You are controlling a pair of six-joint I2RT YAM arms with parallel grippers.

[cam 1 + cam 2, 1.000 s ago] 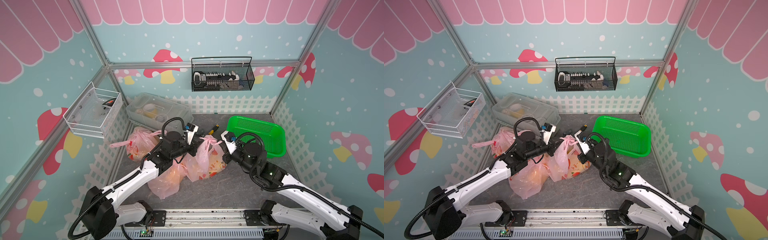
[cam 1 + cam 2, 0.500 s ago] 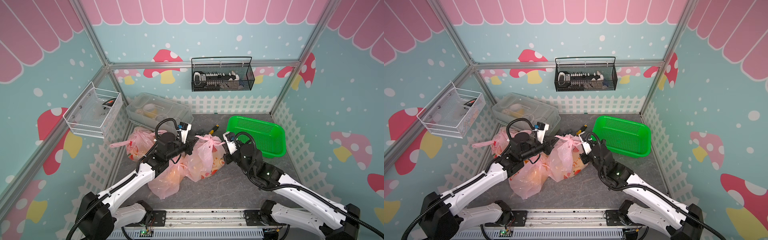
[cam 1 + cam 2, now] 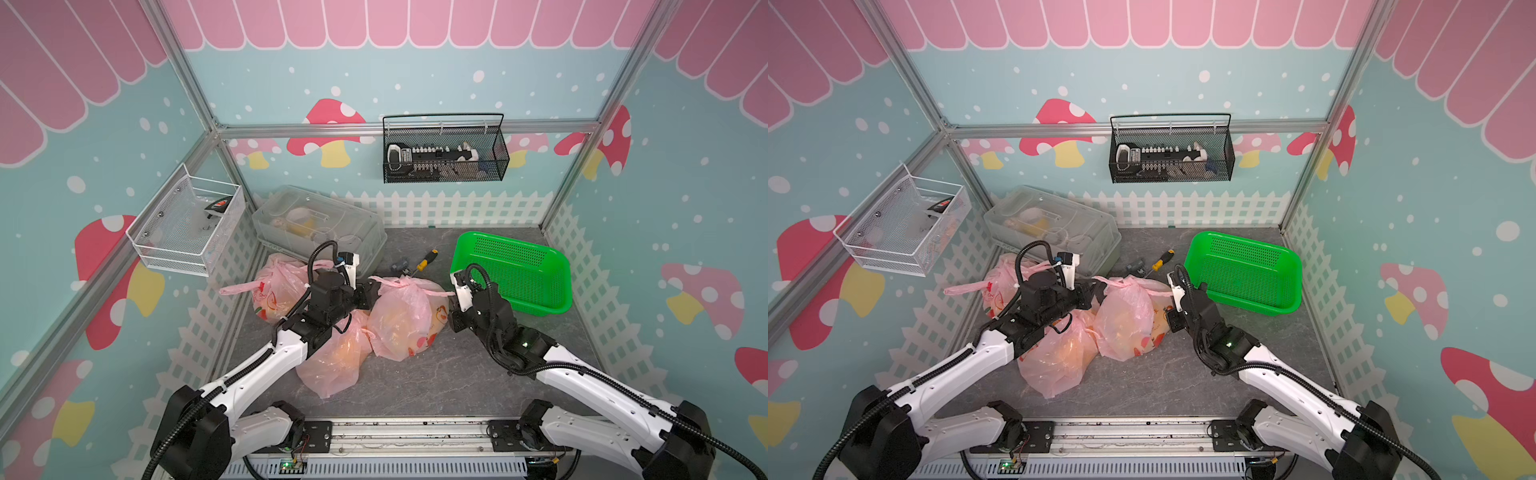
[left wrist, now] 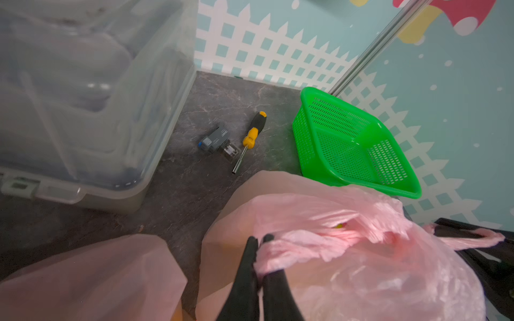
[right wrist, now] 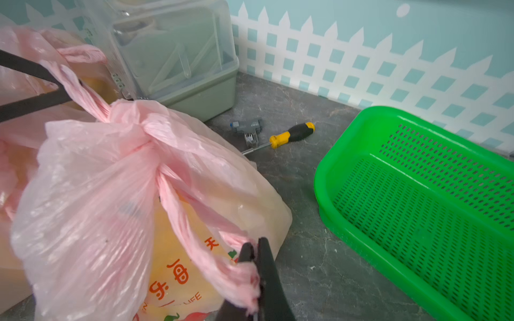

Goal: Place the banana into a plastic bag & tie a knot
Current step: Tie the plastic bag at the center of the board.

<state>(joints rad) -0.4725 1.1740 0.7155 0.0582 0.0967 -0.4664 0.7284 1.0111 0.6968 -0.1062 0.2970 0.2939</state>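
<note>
Now pinched shut on the twisted handles [image 5: 192,222] of the plastic bag [image 3: 401,320]: left gripper [image 4: 260,240], right gripper [image 5: 254,246]. Resting on the table [image 3: 415,382] between both arms, banana [image 5: 172,233] probably the yellow shape inside. Could tear the thin film or slip free if pulled too hard.

Grey marble-look tabletop [image 3: 436,382]. Sitting on it: clear lidded box [image 3: 320,224] back left, green basket [image 3: 511,253] on the right, screwdriver [image 3: 424,264] and small grey part [image 3: 400,266] between them, knotted pink bag [image 3: 401,320] mid-table, two other bags [image 3: 332,361] just beside it.
</note>
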